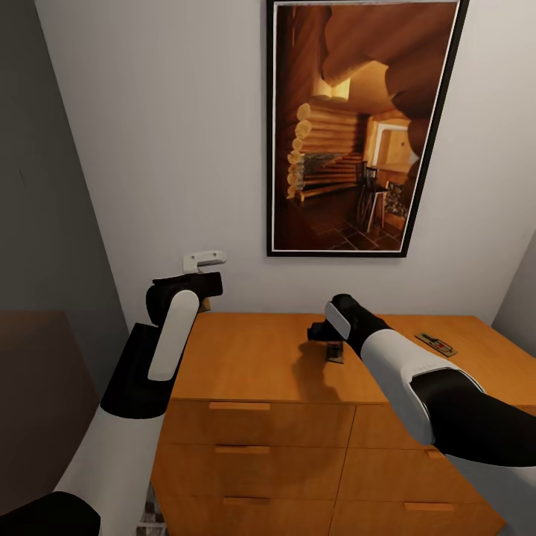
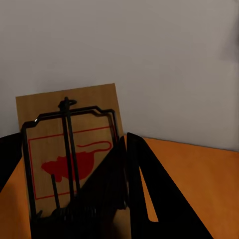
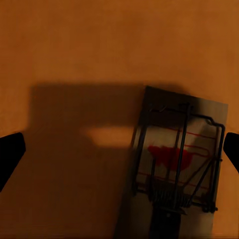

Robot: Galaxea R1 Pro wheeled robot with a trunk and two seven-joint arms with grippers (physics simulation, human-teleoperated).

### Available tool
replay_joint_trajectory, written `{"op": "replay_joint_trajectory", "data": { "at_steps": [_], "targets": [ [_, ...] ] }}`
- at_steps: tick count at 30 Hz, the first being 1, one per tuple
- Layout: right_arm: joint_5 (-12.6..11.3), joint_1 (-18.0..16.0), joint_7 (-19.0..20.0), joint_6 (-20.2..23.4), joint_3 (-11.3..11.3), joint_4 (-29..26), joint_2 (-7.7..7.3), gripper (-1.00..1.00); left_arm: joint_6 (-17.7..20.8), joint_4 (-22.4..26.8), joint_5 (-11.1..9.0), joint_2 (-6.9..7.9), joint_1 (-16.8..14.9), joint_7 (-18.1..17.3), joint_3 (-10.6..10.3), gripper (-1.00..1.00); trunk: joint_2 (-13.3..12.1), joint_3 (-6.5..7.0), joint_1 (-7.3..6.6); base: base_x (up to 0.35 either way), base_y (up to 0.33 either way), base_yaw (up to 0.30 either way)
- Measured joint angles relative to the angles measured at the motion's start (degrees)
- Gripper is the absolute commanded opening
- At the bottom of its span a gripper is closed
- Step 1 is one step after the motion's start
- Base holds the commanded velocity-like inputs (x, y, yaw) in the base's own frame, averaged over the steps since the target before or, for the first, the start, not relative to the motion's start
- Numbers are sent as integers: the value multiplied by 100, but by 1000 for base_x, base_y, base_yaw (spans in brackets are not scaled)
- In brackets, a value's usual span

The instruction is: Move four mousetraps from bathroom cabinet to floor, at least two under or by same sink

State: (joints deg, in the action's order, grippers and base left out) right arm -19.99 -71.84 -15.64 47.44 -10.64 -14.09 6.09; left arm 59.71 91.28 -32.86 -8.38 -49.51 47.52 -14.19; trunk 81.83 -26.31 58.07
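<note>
Clearly our left gripper [image 2: 107, 199] is clamped on a small flat tan wooden mousetrap with dark wire parts and a red mouse print [image 2: 69, 149]; in the left wrist view its black fingers [image 2: 149, 189] meet on the board's near end, and the board stands up in front of the white wall. In the head view that hand is raised by the back left corner of the long orange-brown wooden cabinet with drawer fronts and slim bar handles [image 1: 253, 365].

Our right gripper [image 1: 333, 344] hangs low over the cabinet top with its jaws spread wide: in the right wrist view the two dark fingertips [image 3: 10, 154] sit at opposite edges, empty, and a second tan mousetrap [image 3: 177, 167] lies flat on the wood between them, nearer one fingertip than the other. A third trap [image 1: 436, 344] lies flat near the back right of the cabinet top, well apart from both hands. The fourth we cannot find.

We judge these boards light, stiff and thin, so they lie close to the surface and give little edge. The wood should grip well enough; the wire bar and spring look springy and easily snagged. We would close across the board's long bare edges, clear of the wire, centring the jaws first
</note>
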Motion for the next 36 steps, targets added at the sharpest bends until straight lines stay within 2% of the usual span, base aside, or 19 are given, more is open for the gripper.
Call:
{"op": "replay_joint_trajectory", "data": {
  "at_steps": [8, 36],
  "targets": [
    [3, -1, 5, 136, 3, -15, 0, 100, 0, 0, 0, 6, 1, -1, 0, -100, 0, 0, 0, 0, 0, 0],
    [-20, 0, 6, 168, 19, 14, -101, 100, 0, 0, 0, 3, 7, 1, 0, -100, 0, 0, 0, 0, 0, 0]
  ]
}}
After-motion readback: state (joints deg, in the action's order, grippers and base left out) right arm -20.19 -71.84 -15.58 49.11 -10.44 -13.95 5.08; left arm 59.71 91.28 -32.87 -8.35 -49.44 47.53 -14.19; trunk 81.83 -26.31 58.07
